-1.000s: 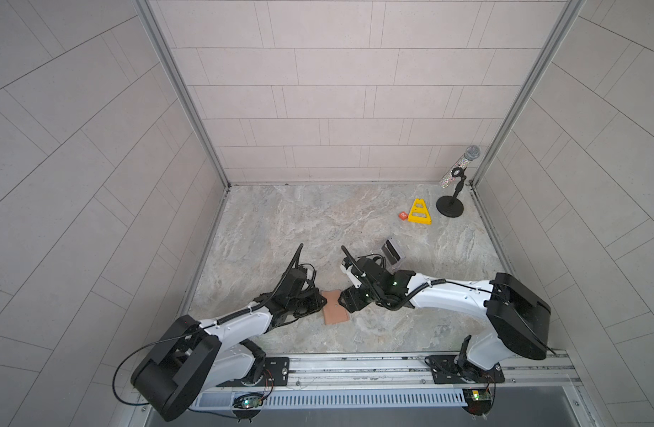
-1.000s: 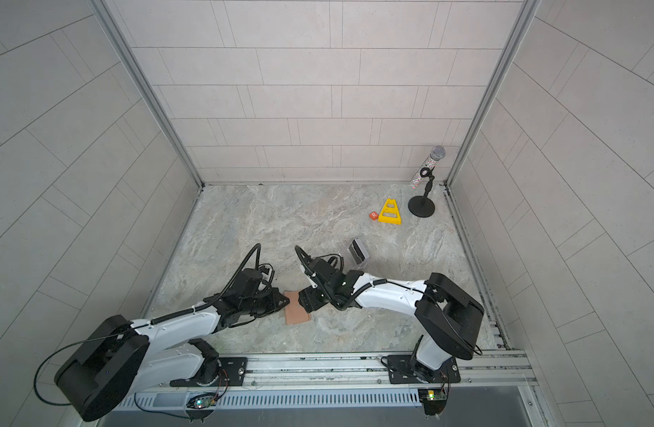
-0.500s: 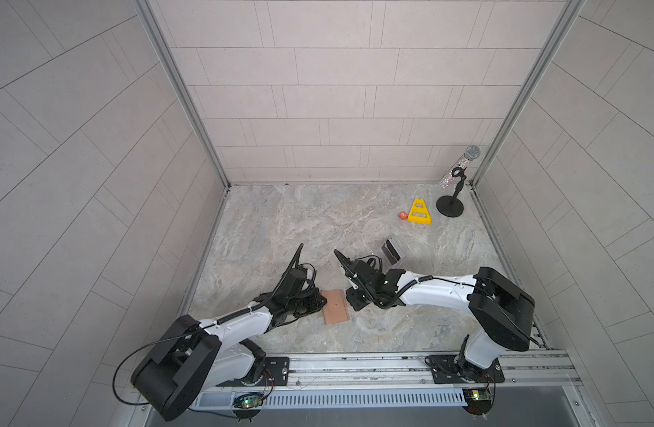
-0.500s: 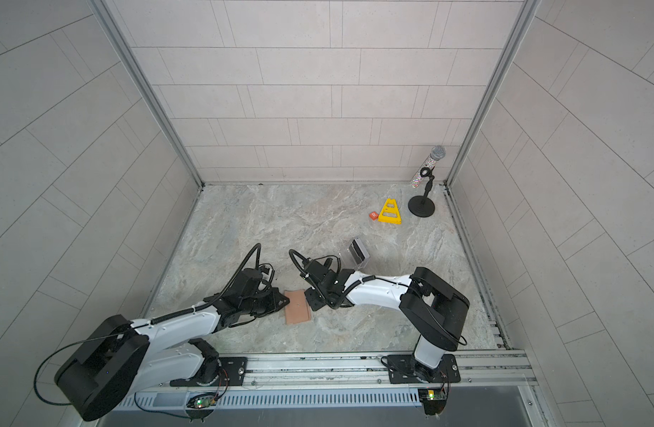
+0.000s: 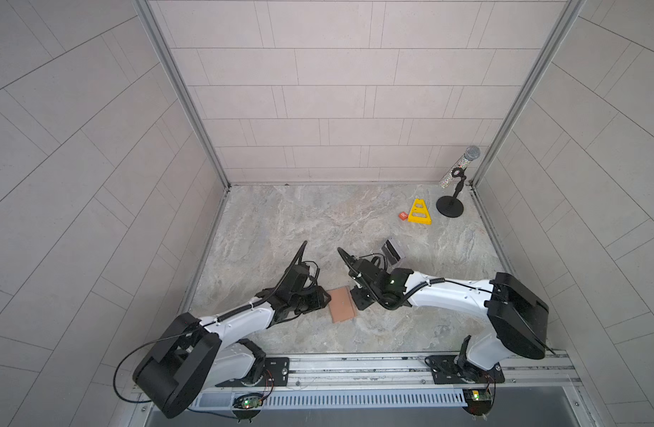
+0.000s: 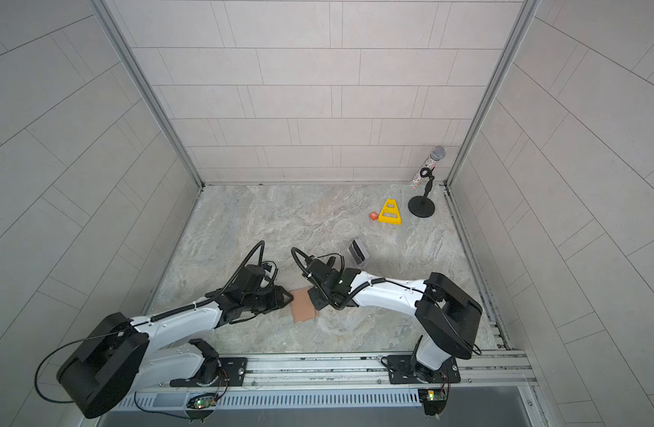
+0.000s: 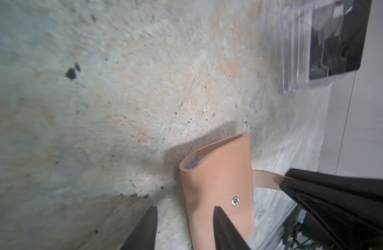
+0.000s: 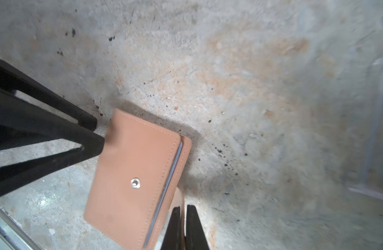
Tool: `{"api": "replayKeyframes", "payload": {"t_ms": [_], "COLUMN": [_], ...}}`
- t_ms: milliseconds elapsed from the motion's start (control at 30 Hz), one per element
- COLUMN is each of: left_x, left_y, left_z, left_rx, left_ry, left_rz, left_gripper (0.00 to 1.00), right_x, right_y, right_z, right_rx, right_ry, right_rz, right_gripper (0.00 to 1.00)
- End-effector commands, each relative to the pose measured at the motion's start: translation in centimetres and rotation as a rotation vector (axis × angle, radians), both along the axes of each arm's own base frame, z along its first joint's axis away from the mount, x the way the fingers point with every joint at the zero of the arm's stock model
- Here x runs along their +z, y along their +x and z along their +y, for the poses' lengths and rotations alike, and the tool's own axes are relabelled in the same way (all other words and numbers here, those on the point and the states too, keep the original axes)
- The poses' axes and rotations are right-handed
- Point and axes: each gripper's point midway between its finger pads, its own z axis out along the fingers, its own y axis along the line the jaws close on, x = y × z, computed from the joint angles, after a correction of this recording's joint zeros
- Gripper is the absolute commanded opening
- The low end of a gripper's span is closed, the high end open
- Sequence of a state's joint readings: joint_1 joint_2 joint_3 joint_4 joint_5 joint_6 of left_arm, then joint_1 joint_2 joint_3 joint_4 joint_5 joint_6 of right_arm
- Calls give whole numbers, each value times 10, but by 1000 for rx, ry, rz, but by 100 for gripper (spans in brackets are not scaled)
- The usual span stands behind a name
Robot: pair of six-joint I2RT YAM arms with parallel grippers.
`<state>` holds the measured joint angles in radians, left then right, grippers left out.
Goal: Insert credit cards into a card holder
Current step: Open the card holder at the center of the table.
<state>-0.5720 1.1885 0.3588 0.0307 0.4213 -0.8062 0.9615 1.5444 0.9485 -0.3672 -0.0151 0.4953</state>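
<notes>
right claw [image 8: 183, 207]: fingers pressed together, pinching the tan tab [image 7: 266, 178] of the card holder [image 8: 132, 173]. nothing else in that grip.

left claw [image 7: 184, 207]: jaws clearly apart, gripping nothing. one finger [image 7: 225, 233] over the card holder's cover, the other over bare table [image 7: 99, 108]. from the right wrist view, both left fingertips right at the card holder's folded edge; touching or not, can't tell.

card holder: folded shut, flat on the table, silver snap stud [image 8: 135, 183] facing up. tab unsnapped, stretched out sideways into the right claw. thin grey-blue edge [image 8: 164, 194] between the covers; card or sleeve, can't tell.

in both top views: card holder [image 5: 342, 304] in lower middle of the frame, between the two claws. left claw [image 5: 327, 298] at its left edge, right claw [image 5: 356, 297] at its right edge.

up and right of the right claw, near it: small clear box [image 5: 393, 252], with a dark credit card [image 7: 342, 39] standing inside.

further up right, toward the back right corner: orange cube [image 5: 403, 216] just beside a yellow triangle piece [image 5: 420, 213]. then a glittery microphone [image 5: 460, 168] on a black stand [image 5: 450, 206].
</notes>
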Motion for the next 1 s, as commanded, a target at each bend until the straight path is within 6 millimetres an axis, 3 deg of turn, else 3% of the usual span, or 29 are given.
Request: {"api": "replayKeyframes", "payload": {"t_ms": [0,333,600,967], "left_x": [19,44,37,16], "left_y": [5,7,10,17], "left_z": [0,-9,-18,-28], "left_rx": [-23,-45,-39,-18], "left_ry": [17,-68,-130,-155], "left_rz": [-54,-121,-112,-47], "left_gripper": [59,73,75,75], "right_x": [29,77,69,59], "right_y": [7,5,6,17], "right_z": [-14,-13,-2,-13], "right_rx": [-31,-16,8,-93], "right_ry": [-34,67,142,178], "right_rz": [-74,-135,-144,-89], "right_gripper": [0,0,0,0]}}
